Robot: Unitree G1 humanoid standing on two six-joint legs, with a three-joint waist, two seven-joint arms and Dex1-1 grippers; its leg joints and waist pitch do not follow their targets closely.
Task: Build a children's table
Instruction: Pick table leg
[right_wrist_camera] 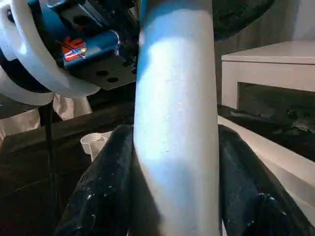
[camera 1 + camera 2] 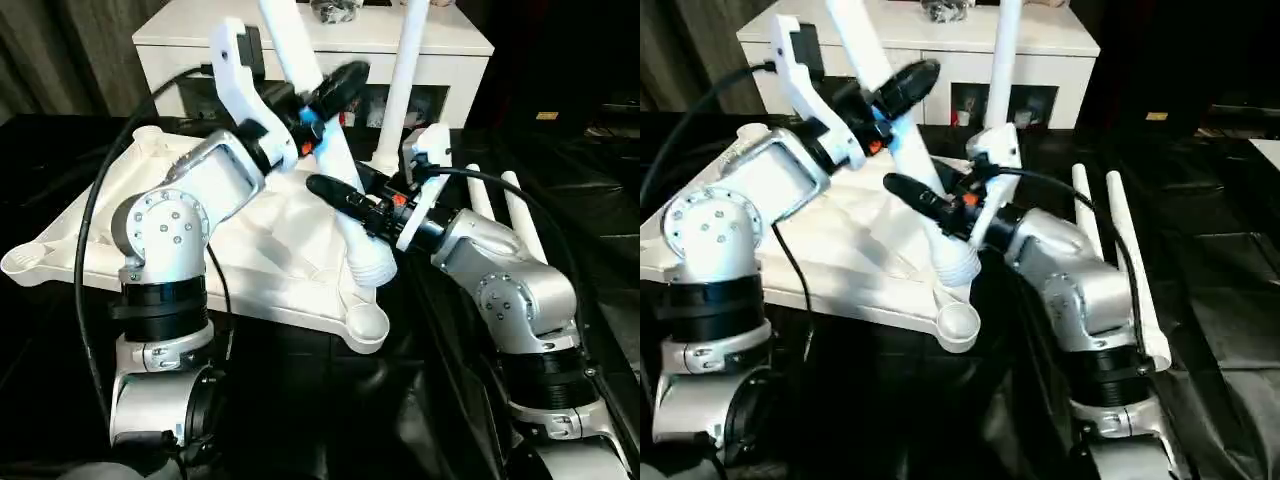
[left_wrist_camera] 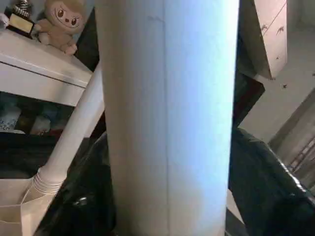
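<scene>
white cabinet [image 2: 200, 45] at the back (plush toy [image 3: 63, 22] on top), black sheeting [image 2: 300, 400] covering the floor, dark curtains [image 2: 60, 50] behind

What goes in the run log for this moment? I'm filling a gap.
stage: fitting leg near corner socket | left gripper: on leg, upper | right gripper: on leg, lower | one leg already standing

Inverted tabletop [image 2: 290, 250], tilted leg [image 2: 335, 160] w/ jaws

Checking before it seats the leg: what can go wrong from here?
1. The held leg is tilted, its threaded end beside the near corner socket, not in it; it may cross-thread or miss.
2. Left gripper and right gripper crowd that leg; they could collide.
3. Swinging it may hit the standing leg.
</scene>
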